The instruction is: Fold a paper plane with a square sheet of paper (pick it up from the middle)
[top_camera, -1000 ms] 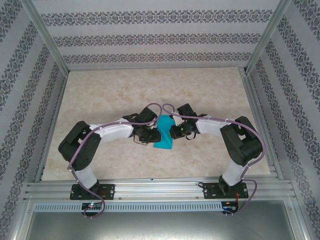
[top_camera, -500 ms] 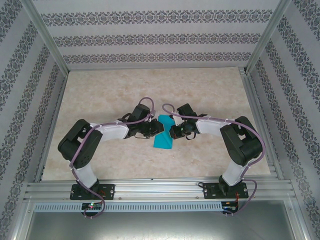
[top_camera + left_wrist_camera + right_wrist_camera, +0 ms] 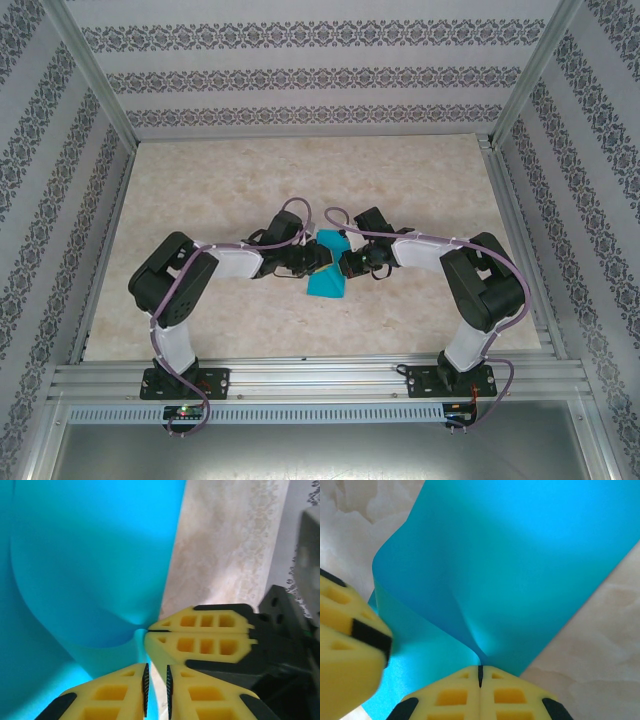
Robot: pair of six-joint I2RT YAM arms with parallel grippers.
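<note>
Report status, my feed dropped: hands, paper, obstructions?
Right hand shut on the sheet of paper. Left hand over the same sheet, jaws nearly shut. Paper bowed between them. Nothing in the way.

The square sheet of paper sits mid-worktop between the left claw and right claw.

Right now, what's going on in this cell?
Both arms are working a teal-blue sheet of paper at mid-table. The right gripper is shut on one edge, puckering the paper where it pinches. The left gripper has its fingers nearly together over the sheet beside it. The paper is bowed and lifted between them; no plane shape yet.
</note>
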